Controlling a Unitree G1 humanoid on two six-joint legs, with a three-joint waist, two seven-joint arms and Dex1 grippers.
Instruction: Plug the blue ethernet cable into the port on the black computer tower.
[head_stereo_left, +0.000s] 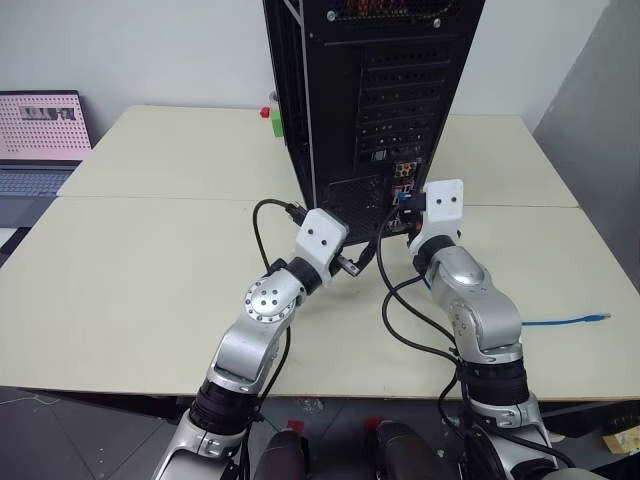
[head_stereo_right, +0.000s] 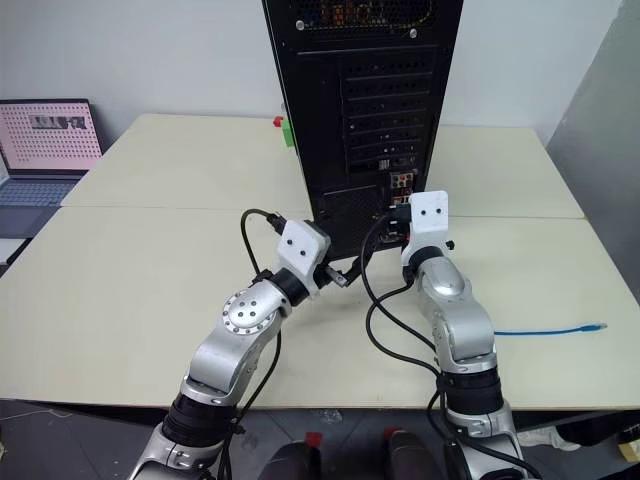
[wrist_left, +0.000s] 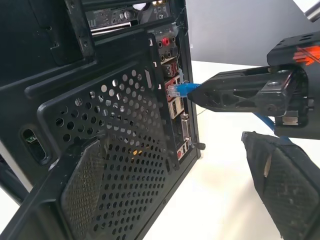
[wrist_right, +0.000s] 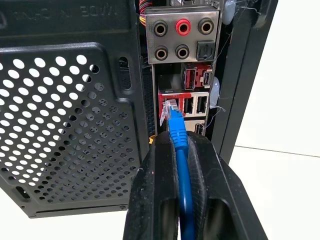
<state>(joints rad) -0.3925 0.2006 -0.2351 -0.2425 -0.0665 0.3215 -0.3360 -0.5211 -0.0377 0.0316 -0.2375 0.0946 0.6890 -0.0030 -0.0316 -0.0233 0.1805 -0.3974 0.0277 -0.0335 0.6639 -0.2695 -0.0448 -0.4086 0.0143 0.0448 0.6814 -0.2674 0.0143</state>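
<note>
right gripper (wrist_right: 176, 145) pinches blue ethernet cable (wrist_right: 178, 131), plug at port (wrist_right: 169, 107).

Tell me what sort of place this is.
Probably an office or lab workspace: pale beige tables pushed together by a plain white wall, a tall black metal computer tower, and an open laptop with a pink screen.

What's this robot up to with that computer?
It is plugging a blue cable into the back of the black tower on the table. Its right hand is shut on the cable just behind the plug, whose clear tip sits at the mouth of a port in the connector cluster; whether it has clicked in can't be told. The left hand hangs open beside the tower, holding nothing. The cable's other end lies loose on the table.
</note>
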